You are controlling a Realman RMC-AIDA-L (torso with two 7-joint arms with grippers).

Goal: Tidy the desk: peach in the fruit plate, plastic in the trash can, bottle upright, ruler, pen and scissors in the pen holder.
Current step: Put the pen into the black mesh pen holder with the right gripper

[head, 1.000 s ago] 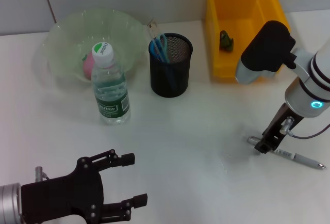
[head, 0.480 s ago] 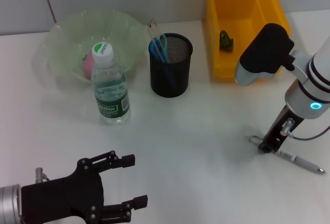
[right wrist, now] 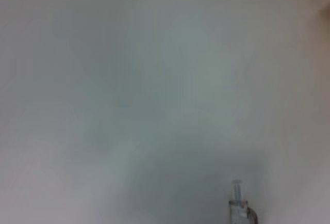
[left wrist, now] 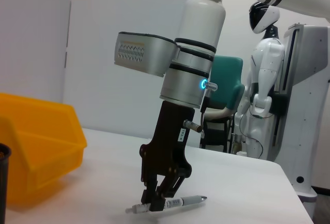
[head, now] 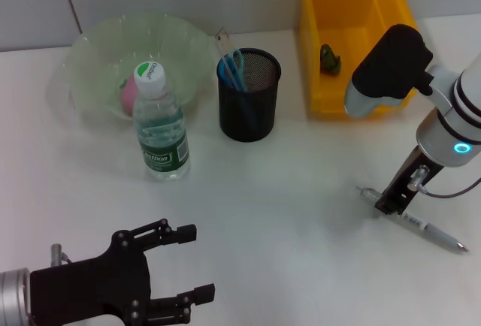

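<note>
Head view shows the pen [head: 418, 223] lying on the desk [head: 285, 213] at the near right. The right gripper [head: 385, 204] is clamped on the pen near its left end, as the left wrist view shows. The pen looks light, stiff and smooth, so it could slip or swing; holding nearer its middle seems safer. The left gripper [head: 184, 262] waits near left, fingers spread apart.
</note>
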